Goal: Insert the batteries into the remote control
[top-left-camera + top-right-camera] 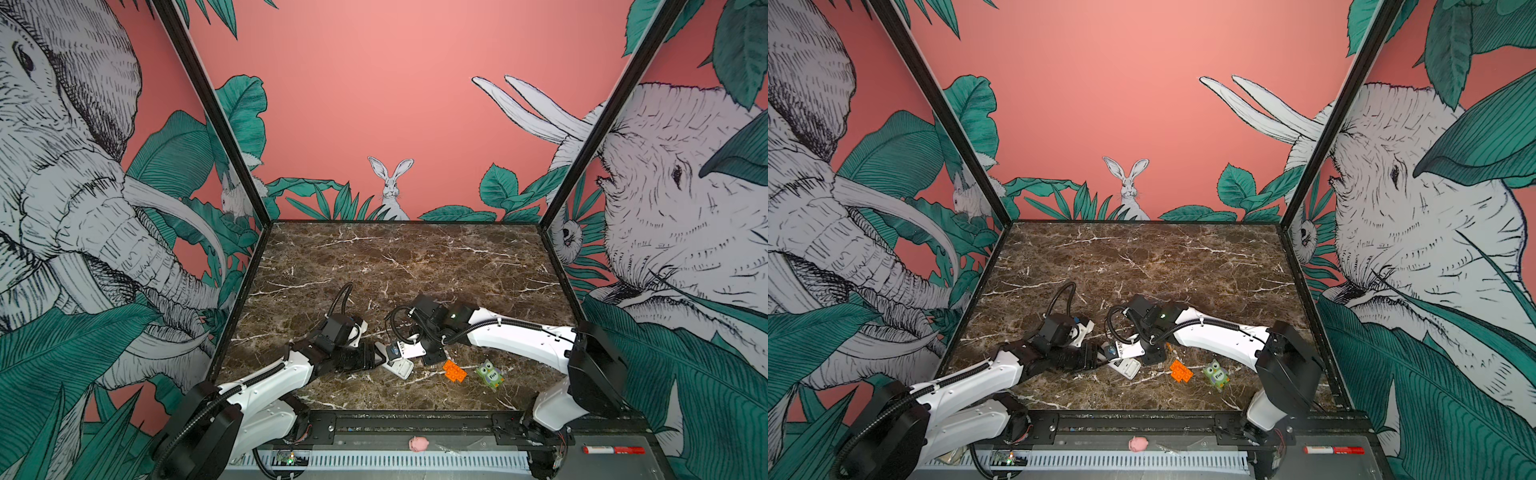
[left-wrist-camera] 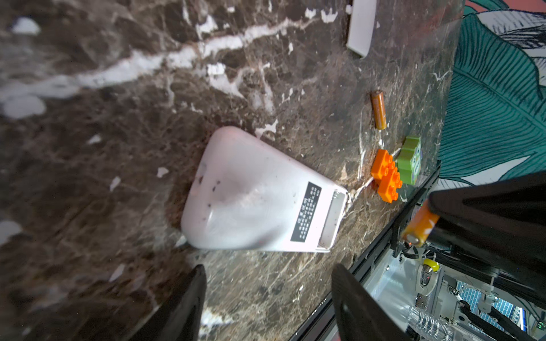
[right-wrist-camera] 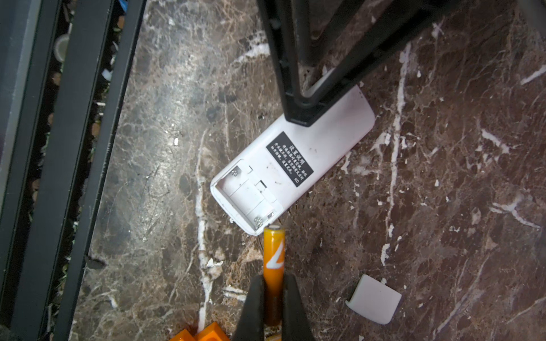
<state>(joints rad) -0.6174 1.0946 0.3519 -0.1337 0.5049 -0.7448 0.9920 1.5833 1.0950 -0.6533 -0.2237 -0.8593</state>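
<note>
Right gripper [image 3: 274, 280] pinches a battery [image 3: 274, 251] just beside the open-backed remote control [image 3: 334, 138] near the worktop [image 3: 443, 206] front edge; left gripper [image 2: 269, 268] is spread.

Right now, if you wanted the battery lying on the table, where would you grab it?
I'd grip the loose battery around its middle, coming straight down. It lies flat on the table, so a claw can close across its round sides, which have bare marble beside them; the orange brick sits past one end.
</note>
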